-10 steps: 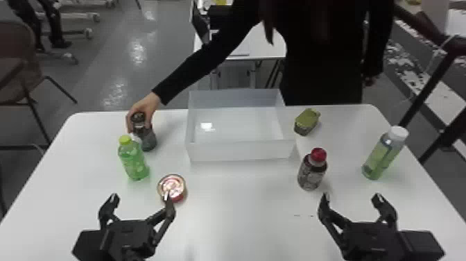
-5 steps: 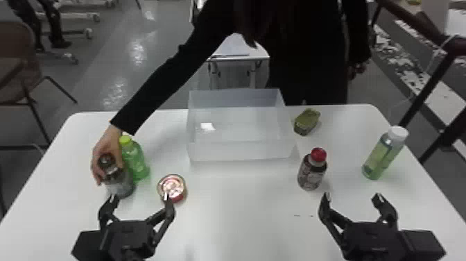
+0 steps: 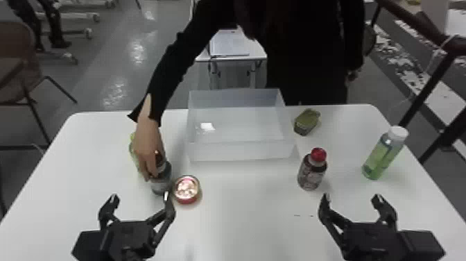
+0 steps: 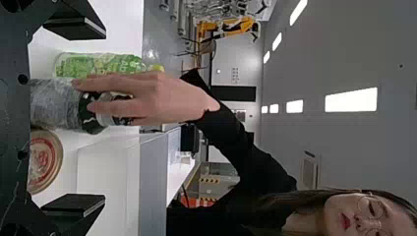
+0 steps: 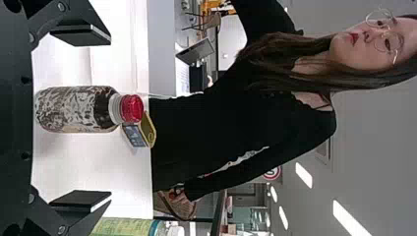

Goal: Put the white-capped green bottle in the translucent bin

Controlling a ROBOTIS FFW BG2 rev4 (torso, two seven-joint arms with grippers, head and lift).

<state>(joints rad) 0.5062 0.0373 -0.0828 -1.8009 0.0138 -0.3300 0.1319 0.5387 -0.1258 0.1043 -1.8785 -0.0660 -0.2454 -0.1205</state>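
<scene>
A person's hand [image 3: 148,144] shifts a dark bottle [image 3: 162,178], leaving your spread right hand [image 3: 352,198] free for the white-capped green bottle [image 3: 384,154].

the left arm [image 3: 126,239] and the right arm [image 3: 371,239] look alike in the head view: black, with a blocky housing, a squared block on the outer side, and slim, angular links making up the jaws. the left wrist view has a dark plate [image 4: 14,118] with small round holes, and thick, straight-edged black pads [image 4: 74,27]. in the right wrist view, round greyish screw heads [image 5: 61,6] sit at the link joints, as far as the dim surface lets me tell.
</scene>
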